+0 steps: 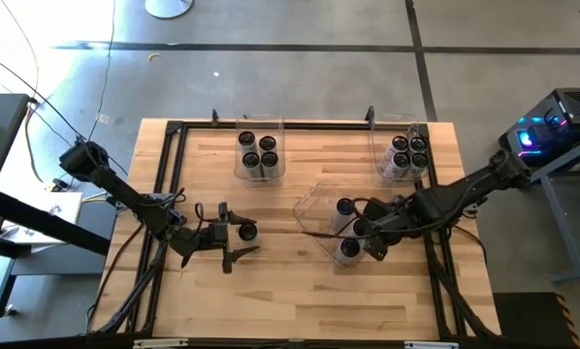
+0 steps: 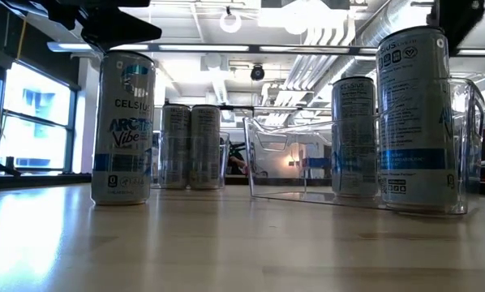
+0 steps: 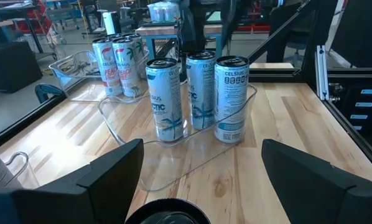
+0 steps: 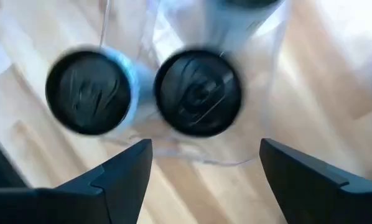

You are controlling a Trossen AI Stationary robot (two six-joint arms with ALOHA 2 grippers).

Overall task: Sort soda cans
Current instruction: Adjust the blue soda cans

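Right gripper (image 1: 375, 244), jaws spread and gripping nothing, is hovering over cans (image 1: 347, 249) in the tilted middle bin (image 1: 314, 199). Two far bins (image 1: 261, 170) are holding sorted groups; one loose can (image 1: 247, 232) is waiting beside the open left gripper (image 1: 224, 236).

the dark left arm reaches in from nine o'clock, elbow bent, its two-finger left gripper (image 1: 234, 236) high over the table pointing toward three o'clock, fingers spread wide with nothing between them. the dark right arm stretches in from three o'clock, its right gripper (image 1: 372, 236) pointing down, fingers parted.
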